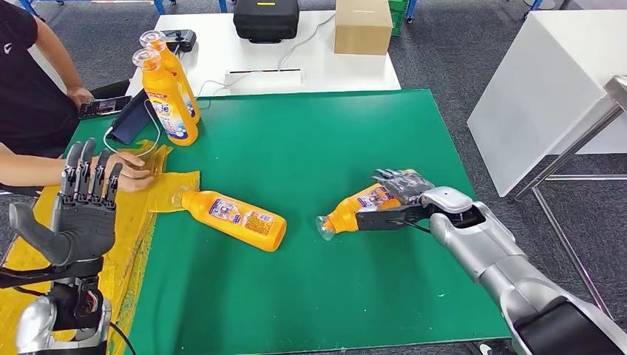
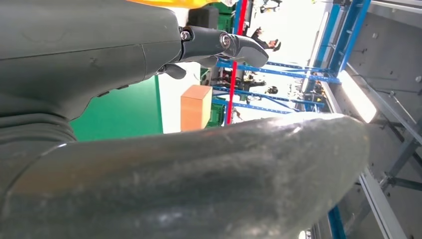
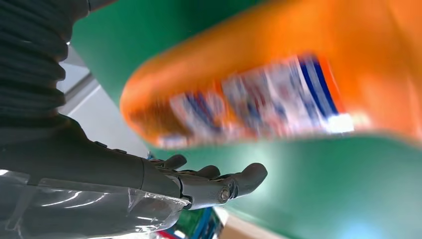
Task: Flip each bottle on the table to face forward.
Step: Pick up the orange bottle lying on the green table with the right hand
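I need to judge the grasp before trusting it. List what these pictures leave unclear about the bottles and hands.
- Right hand: in the head view the fingers cover the end of the bottle beside it, so contact is unclear.
- Label of the bottle by the right hand: blurred in the right wrist view.
- Rear standing bottle: mostly hidden by the front standing bottle, head view.
- Lying bottle: label too small to read.

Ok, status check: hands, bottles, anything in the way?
Right hand is open at a lying bottle. Left hand raised, open, holding nothing. Second bottle lies mid-mat; two standing bottles at the far left. A person's hand rests on the yellow cloth.
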### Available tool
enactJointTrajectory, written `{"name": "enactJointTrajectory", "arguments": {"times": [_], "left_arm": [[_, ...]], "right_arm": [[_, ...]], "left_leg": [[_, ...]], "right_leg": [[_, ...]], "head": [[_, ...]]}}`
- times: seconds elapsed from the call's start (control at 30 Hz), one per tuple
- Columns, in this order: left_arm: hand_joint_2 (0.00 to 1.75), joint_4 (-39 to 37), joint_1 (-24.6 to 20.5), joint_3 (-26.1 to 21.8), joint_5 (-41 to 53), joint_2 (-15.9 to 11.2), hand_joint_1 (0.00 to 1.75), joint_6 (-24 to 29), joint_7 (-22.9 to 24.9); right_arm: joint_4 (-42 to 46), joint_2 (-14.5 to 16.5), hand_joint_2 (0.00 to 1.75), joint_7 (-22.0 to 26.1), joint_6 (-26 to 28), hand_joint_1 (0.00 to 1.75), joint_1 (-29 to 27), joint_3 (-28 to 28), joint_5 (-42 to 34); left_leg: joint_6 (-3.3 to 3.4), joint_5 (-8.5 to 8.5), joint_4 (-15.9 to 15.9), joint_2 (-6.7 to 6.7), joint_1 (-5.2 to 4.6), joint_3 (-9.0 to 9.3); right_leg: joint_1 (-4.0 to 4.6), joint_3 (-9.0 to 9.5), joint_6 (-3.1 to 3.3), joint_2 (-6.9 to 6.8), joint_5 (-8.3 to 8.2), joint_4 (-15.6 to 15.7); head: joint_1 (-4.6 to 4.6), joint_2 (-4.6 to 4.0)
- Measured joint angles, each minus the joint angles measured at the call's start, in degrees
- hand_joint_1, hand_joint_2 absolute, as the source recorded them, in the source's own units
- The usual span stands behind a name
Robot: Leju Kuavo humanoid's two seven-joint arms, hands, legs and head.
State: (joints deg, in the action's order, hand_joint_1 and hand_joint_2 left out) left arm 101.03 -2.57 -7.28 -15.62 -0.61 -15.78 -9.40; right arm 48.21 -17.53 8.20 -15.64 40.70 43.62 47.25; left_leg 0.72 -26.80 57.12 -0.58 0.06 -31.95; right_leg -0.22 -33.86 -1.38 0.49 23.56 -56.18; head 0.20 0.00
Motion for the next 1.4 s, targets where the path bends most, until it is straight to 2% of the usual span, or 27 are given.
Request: {"name": "enactJointTrajectory", "arguments": {"times": [0.17,0.63,0.77,0.97,1.0,1.1,1.13,1.2,1.33,1.4], "left_arm": [[0.0,-0.01,0.49,0.01,-0.03,-0.4,0.0,0.4,-0.02],[0.0,-0.07,0.51,0.57,0.16,-0.88,0.0,0.64,-0.24],[0.0,-0.56,0.46,0.61,-0.05,-1.0,0.0,0.71,-0.61],[0.0,-1.8,-0.06,0.68,-0.26,-1.05,0.0,0.29,-1.09],[0.0,-2.08,-0.28,0.74,-0.3,-1.05,0.0,0.21,-1.16],[0.0,-3.02,-1.07,0.84,-0.63,-1.05,0.0,0.07,-1.37],[0.0,-3.37,-1.39,0.87,-0.76,-1.05,0.0,0.03,-1.44],[0.0,-3.92,-1.92,0.95,-0.95,-1.05,0.0,-0.01,-1.58],[0.0,-4.76,-2.58,1.03,-1.09,-1.05,0.0,-0.04,-1.69],[0.0,-4.99,-2.68,1.06,-1.13,-1.05,0.0,-0.08,-1.72]], "right_arm": [[-4.12,-0.26,1.75,1.96,2.78,0.0,-1.14,0.37,-0.28],[-12.58,-0.2,1.75,3.89,3.06,0.0,-0.29,0.32,0.91],[-13.11,-1.39,1.75,4.53,-1.04,0.0,0.74,0.35,1.29],[-11.6,-5.24,1.75,5.63,-11.91,0.0,1.73,1.66,-0.35],[-10.87,-6.14,1.75,5.71,-13.89,0.07,1.88,2.16,-0.91],[-7.19,-9.28,1.75,5.66,-20.1,1.06,2.32,4.04,-3.99],[-5.53,-10.44,1.75,5.39,-21.97,1.33,2.51,4.91,-5.29],[-2.48,-12.37,1.75,4.68,-24.3,1.33,2.9,6.57,-7.2],[1.76,-14.88,1.75,3.31,-25.27,1.75,3.46,9.02,-8.78],[2.97,-15.53,1.75,2.84,-24.9,1.75,3.66,9.96,-9.24]], "left_leg": [[0.0,-0.01,0.0,0.02,0.0,0.07],[0.12,-0.14,-0.04,-0.05,-0.01,1.11],[0.14,-0.14,-0.03,-0.06,-0.02,1.22],[0.21,-0.11,-0.02,-0.02,-0.11,1.16],[0.21,-0.11,-0.02,-0.03,-0.12,1.12],[0.22,-0.11,-0.01,-0.05,-0.15,0.94],[0.22,-0.1,-0.01,-0.05,-0.15,0.86],[0.22,-0.1,0.0,-0.05,-0.16,0.75],[0.22,-0.1,0.0,0.01,-0.15,0.65],[0.22,-0.11,-0.01,0.02,-0.14,0.6]], "right_leg": [[0.0,0.05,0.0,0.0,0.01,0.02],[0.07,1.07,-0.14,-0.01,0.16,0.19],[0.06,1.26,-0.15,-0.02,0.15,0.25],[-0.02,1.27,-0.29,-0.02,0.05,0.29],[-0.02,1.25,-0.29,-0.02,0.05,0.29],[-0.05,1.1,-0.3,-0.03,0.05,0.28],[-0.06,1.04,-0.3,-0.03,0.04,0.28],[-0.07,0.94,-0.31,-0.03,0.03,0.28],[-0.05,0.81,-0.32,-0.02,0.03,0.27],[-0.04,0.75,-0.32,-0.01,0.03,0.27]], "head": [[-0.01,0.0],[0.0,0.0],[0.01,0.0],[-0.11,0.0],[-0.14,0.0],[-0.14,0.0],[-0.14,0.0],[-0.15,0.0],[-0.16,0.0],[-0.16,0.01]]}}
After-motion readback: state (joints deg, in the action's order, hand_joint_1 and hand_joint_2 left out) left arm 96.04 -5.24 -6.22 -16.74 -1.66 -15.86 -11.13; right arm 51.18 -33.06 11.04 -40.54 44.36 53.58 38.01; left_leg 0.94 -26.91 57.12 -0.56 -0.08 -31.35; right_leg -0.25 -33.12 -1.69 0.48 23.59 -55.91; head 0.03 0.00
